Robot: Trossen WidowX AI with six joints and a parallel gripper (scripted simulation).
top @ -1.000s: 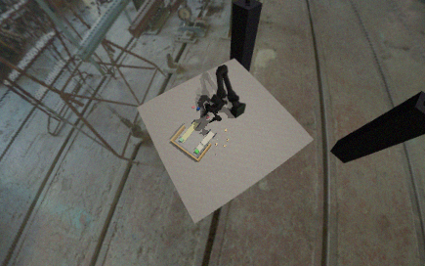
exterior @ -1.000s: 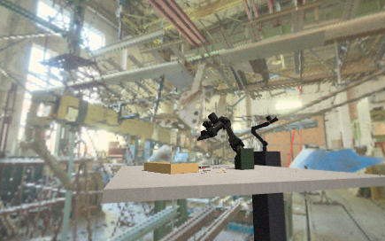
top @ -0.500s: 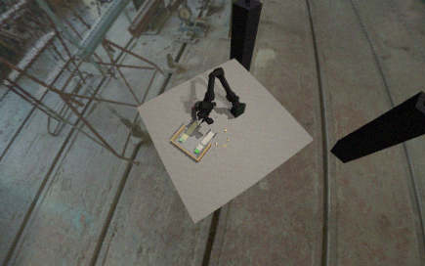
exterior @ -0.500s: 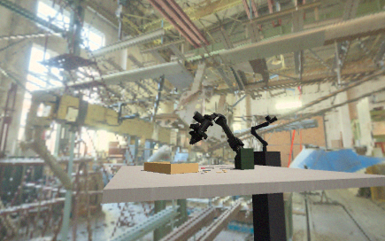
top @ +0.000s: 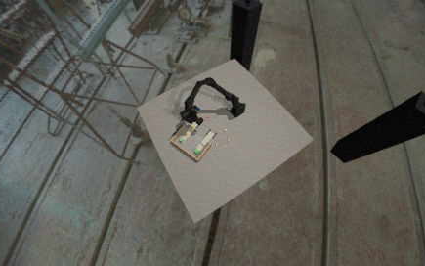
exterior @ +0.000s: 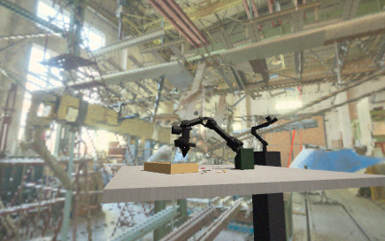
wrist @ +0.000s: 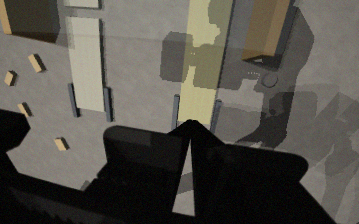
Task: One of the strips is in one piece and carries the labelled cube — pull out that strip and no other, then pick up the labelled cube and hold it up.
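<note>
My gripper (exterior: pixel 184 154) (wrist: pixel 192 124) is shut and empty, pointing down, with its tips above the near end of the yellow strip. The yellow strip (wrist: pixel 199 85) (top: pixel 189 133) shows no break in the wrist view; its far end is out of that view. A dull green cube (top: pixel 182 140) is at its far end; its label is too small to read. The white strip (wrist: pixel 86 65) (top: pixel 204 142) lies beside it, with a gap before a second white piece (wrist: pixel 84 2). A bright green cube (top: pixel 197 152) is at that strip's far end.
A wooden wall (top: pixel 186 151) (exterior: pixel 157 167) (wrist: pixel 266 32) surrounds the strips, open on the arm's side. Low dark rails (wrist: pixel 108 104) flank the near strip ends. Several small wooden blocks (wrist: pixel 36 63) (top: pixel 225 130) and a red piece (top: pixel 208 117) lie outside the walls.
</note>
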